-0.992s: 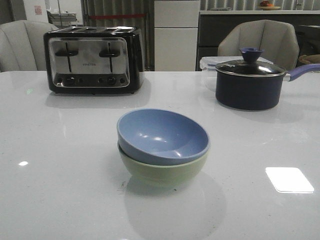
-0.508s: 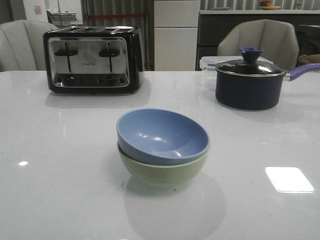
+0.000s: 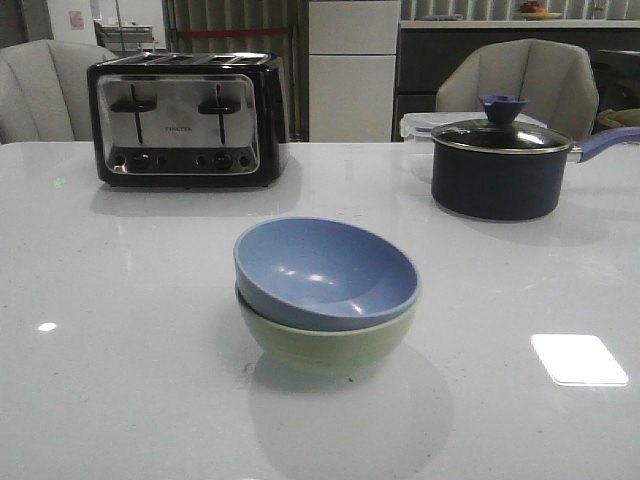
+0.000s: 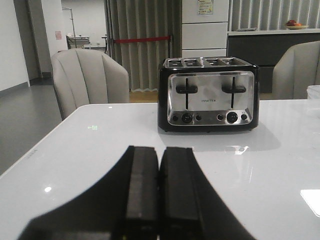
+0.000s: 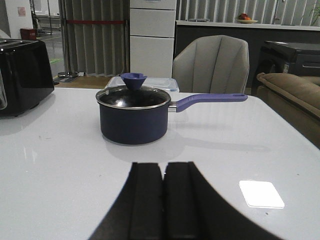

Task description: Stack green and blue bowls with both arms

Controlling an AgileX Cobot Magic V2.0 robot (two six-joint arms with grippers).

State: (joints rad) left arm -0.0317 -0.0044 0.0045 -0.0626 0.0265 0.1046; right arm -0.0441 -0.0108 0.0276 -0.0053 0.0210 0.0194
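Blue bowl [image 3: 326, 272] nested in green bowl [image 3: 325, 343], both claws closed.

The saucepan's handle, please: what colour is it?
Purple-blue, matching the lid knob; the saucepan handle shows best in the right wrist view.

Left gripper [image 4: 159, 200] jaws pressed together, right gripper [image 5: 163, 200] jaws likewise closed

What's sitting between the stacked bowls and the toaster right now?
Nothing: in the front view only bare table lies between the blue bowl, nested in the green bowl, and the toaster.
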